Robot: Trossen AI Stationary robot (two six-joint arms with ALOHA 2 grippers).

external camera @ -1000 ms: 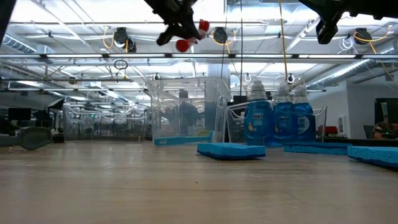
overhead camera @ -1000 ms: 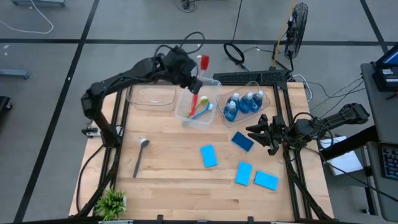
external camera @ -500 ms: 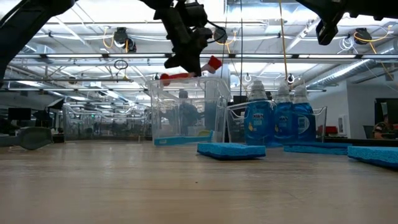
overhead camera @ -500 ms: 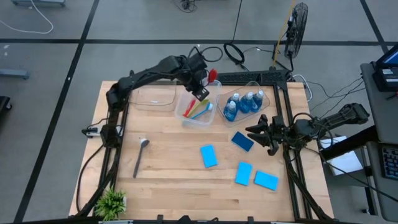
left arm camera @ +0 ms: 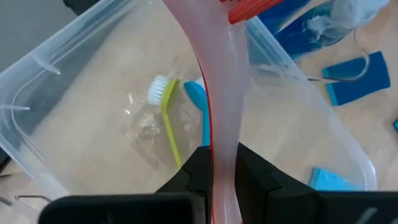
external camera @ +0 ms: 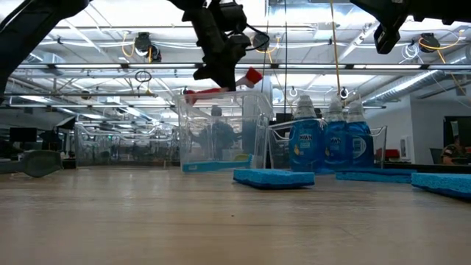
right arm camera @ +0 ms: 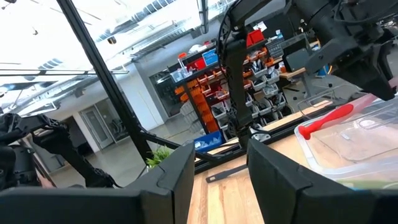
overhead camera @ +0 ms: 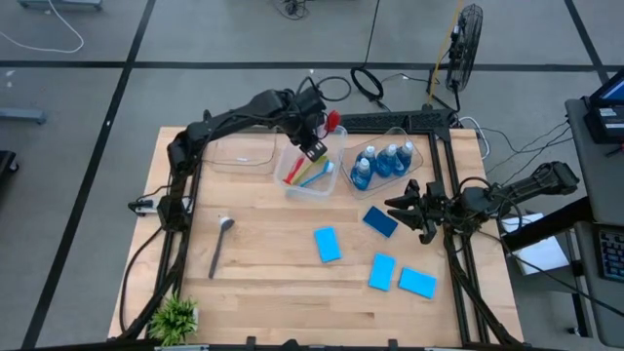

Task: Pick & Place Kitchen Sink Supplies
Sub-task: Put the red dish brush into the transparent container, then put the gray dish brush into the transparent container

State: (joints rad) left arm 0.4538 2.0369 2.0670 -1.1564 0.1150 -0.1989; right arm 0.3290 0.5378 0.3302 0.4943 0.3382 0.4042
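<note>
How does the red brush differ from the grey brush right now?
The red brush is held in the left gripper, above the middle bin; the grey brush lies untouched on the bare table. The red one hangs tilted over the bin, which already holds the yellow brush and blue brush; the grey one lies flat, far from any bin. Both are slim and long-handled.

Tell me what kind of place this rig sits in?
Probably an industrial robotics lab or workshop, not a kitchen: exposed ceiling trusses with hanging lights, orange parts-bin shelving, and loose cables on a bare grey floor around the wooden table.
</note>
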